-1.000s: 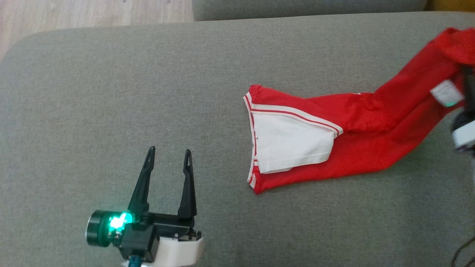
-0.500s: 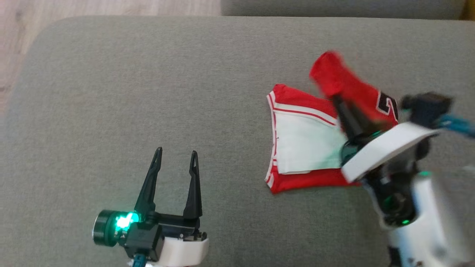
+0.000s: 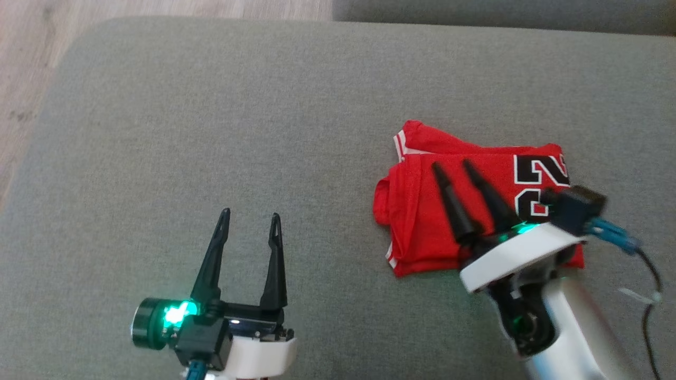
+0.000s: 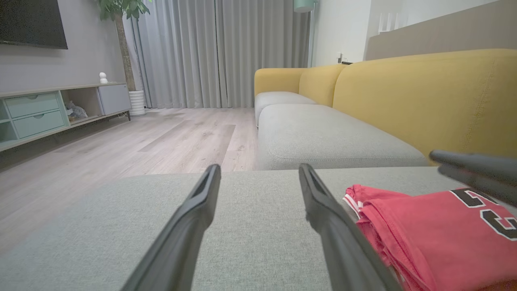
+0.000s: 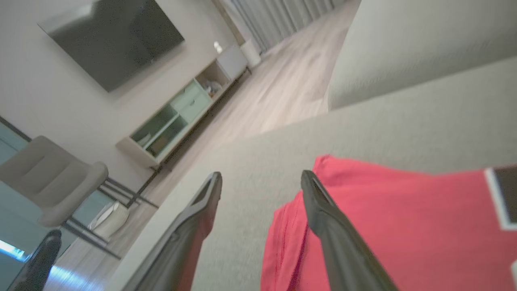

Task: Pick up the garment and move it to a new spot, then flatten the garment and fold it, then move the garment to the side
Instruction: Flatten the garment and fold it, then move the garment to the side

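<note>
Grey sofa (image 3: pixel 211 105) | folded red garment (image 3: pixel 417 211), black "2" | left hand (image 3: pixel 250 215) spread | right hand (image 3: pixel 451 164) spread

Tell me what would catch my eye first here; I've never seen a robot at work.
The bright red jersey with a black-and-white number stands out first. It lies folded on the grey sofa cushion, right of the middle in the head view. Next comes the right hand, poised over the jersey with its two dark fingers spread apart. At the lower left, the left hand is open above bare cushion, with a green light at its wrist.
</note>
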